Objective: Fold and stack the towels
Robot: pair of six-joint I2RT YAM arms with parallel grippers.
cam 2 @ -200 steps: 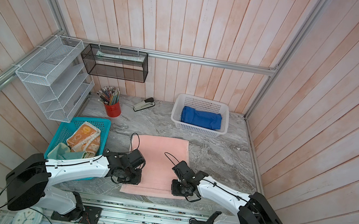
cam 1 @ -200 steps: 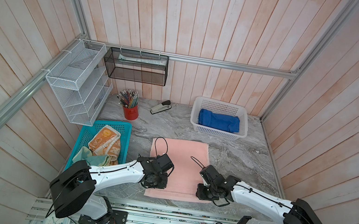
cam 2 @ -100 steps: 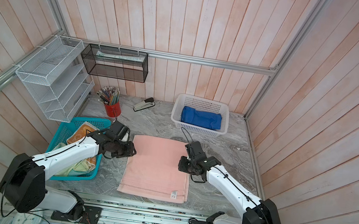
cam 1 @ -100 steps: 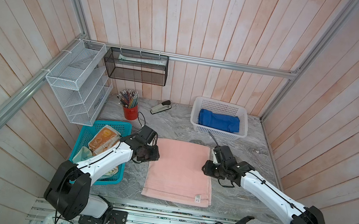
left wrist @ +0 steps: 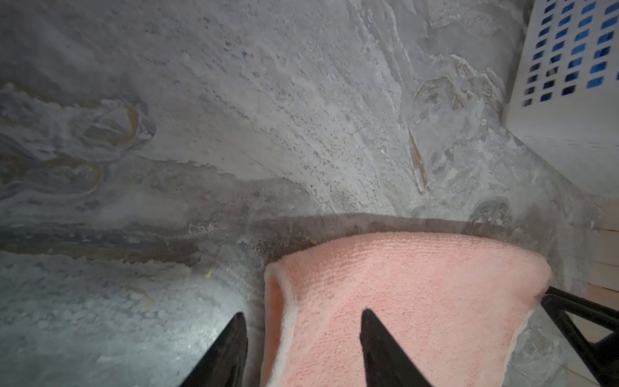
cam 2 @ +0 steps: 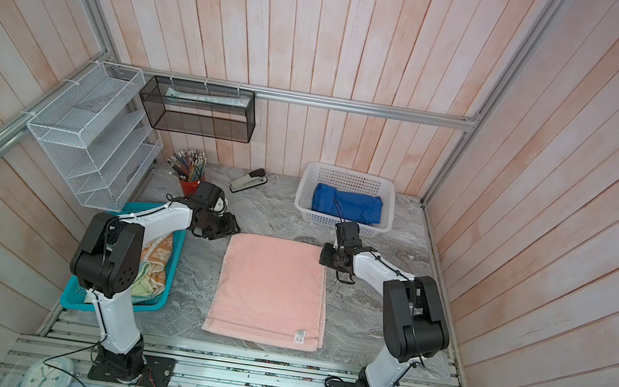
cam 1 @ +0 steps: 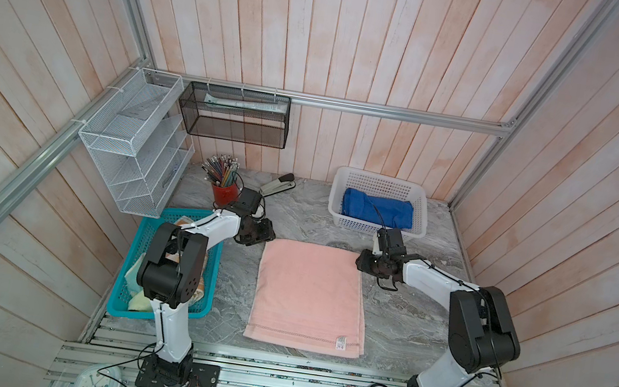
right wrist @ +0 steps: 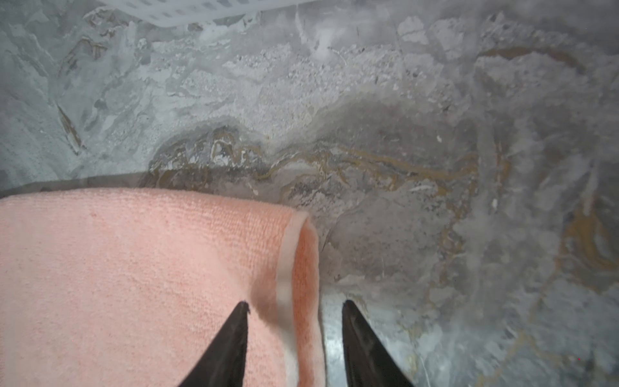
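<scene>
Towel (cam 1: 310,295), salmon-pink, flat, far corners within the spread left hand (left wrist: 302,313) and spread right hand (right wrist: 295,302), ungripped.

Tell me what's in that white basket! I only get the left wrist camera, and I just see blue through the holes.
Observer: A blue towel, lying inside the white basket.
Operator: Where's the other arm?
Observer: The right gripper is at the pink towel's far right corner, open, with one finger over the cloth and one off its edge.
Operator: Any more towels?
Observer: Two, bunched in the teal basket on the left: an orange patterned towel and a pale yellow towel.
</scene>
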